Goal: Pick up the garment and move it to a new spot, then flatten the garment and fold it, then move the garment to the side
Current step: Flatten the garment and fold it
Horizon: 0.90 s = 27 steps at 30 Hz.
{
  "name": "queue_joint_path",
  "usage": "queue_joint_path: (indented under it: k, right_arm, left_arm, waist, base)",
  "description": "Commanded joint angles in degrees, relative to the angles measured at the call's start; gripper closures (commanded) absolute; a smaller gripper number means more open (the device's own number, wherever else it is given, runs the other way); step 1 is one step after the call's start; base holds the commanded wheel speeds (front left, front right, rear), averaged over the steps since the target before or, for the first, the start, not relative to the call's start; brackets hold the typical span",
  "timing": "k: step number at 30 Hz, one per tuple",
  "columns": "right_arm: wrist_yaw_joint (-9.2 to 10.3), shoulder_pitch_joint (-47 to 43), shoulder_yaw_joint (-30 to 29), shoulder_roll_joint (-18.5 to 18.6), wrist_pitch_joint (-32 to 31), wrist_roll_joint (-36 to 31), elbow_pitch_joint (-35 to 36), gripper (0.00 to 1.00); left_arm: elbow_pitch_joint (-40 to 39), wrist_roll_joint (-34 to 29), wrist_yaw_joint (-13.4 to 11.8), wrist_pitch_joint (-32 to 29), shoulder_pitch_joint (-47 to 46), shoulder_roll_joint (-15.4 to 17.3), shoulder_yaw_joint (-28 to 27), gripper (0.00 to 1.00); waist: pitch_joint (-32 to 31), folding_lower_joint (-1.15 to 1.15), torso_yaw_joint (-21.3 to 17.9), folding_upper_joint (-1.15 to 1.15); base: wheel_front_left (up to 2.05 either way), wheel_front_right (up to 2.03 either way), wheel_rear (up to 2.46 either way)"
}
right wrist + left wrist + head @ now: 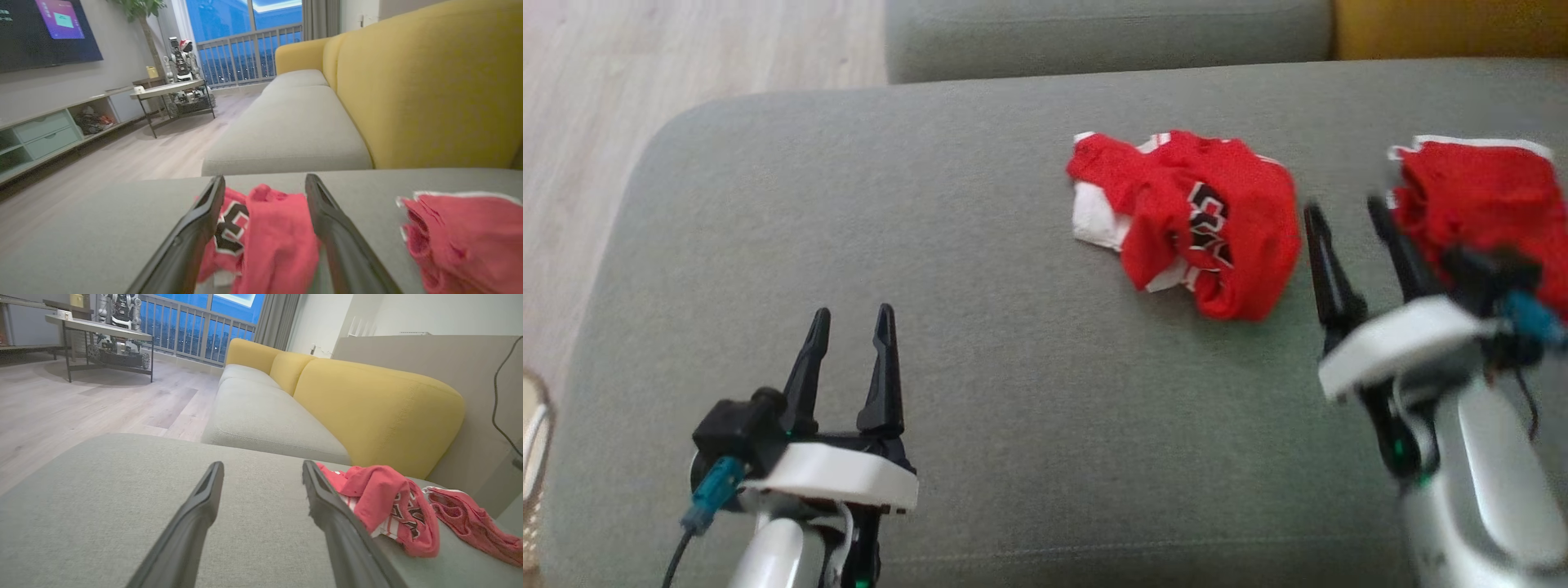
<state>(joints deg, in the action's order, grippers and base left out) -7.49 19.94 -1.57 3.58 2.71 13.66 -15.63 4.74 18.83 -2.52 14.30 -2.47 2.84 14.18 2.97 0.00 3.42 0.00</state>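
The garment [1188, 220], a crumpled red jersey with white trim and black numerals, lies on the grey cushion [931, 245] right of centre. My right gripper [1345, 212] hovers just to its right with its fingers apart and nothing between them. In the right wrist view the garment [265, 232] shows between the right gripper's [264, 181] spread fingers, lying on the cushion ahead. My left gripper [853, 313] stands open over bare cushion at the lower left, well clear of the cloth. From the left wrist the garment [388, 506] sits beyond the right finger of my left gripper [263, 465].
A second red garment [1478, 192], neatly folded, lies at the right edge behind my right wrist. The cushion's rounded left edge drops to wooden floor [645, 73]. A yellow backrest [376, 412] rises behind; a coffee table [171, 92] stands farther off.
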Motion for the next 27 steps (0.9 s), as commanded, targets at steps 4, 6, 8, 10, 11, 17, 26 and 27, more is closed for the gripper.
queue_joint_path:
  k: [4,6,8,10,11,17,26,27]
  right_arm:
    - [0.00,-6.8,-0.2,-0.7,0.9,2.4,6.5,0.00]
    - [0.00,-7.7,-0.2,-0.7,1.5,2.7,7.1,0.00]
    - [0.00,-8.8,-0.2,-0.7,2.0,3.5,7.8,0.00]
    - [0.00,-9.0,0.0,-0.7,2.2,3.7,8.1,0.00]
    - [0.00,-8.8,0.2,-0.7,2.2,3.6,8.1,0.00]
    - [0.00,-3.4,1.9,-0.7,-0.4,2.8,7.1,0.00]
    - [0.00,14.1,-0.7,-0.7,-10.1,-0.9,-8.6,0.00]
    - [0.00,16.0,-1.2,-0.7,-11.0,-1.7,-11.0,0.00]
  left_arm:
    - [-2.1,0.2,0.0,0.7,-0.7,0.0,-1.4,0.00]
    - [-2.1,0.2,0.0,0.7,-0.7,0.0,-1.3,0.00]
    - [-1.9,0.1,0.1,0.7,-0.7,0.0,-1.0,0.00]
    - [-1.8,0.0,0.2,0.7,-0.8,0.0,-0.7,0.00]
    - [-1.8,0.0,0.2,0.7,-0.9,0.0,-0.6,0.00]
    - [-1.5,-0.2,0.5,0.7,-2.2,0.0,0.7,0.00]
    - [-0.4,0.3,0.4,0.7,-4.8,0.0,3.3,0.00]
    - [-0.4,0.5,0.3,0.7,-5.1,0.0,3.7,0.00]
  waist:
    - [0.0,0.00,-3.1,0.00]
    - [0.1,0.00,-3.5,0.00]
    - [0.3,0.00,-3.8,0.00]
    - [0.6,0.00,-3.9,0.00]
    - [0.8,0.00,-3.9,0.00]
    - [2.9,0.00,-2.2,0.00]
    - [7.8,0.00,3.0,0.00]
    - [8.2,0.00,3.8,0.00]
  base:
    - [0.00,0.00,0.00]
    - [0.00,0.00,0.00]
    - [0.00,0.00,0.00]
    - [0.00,0.00,0.00]
    - [0.00,0.00,0.00]
    - [0.00,0.00,0.00]
    - [0.00,0.00,0.00]
    - [0.00,0.00,0.00]
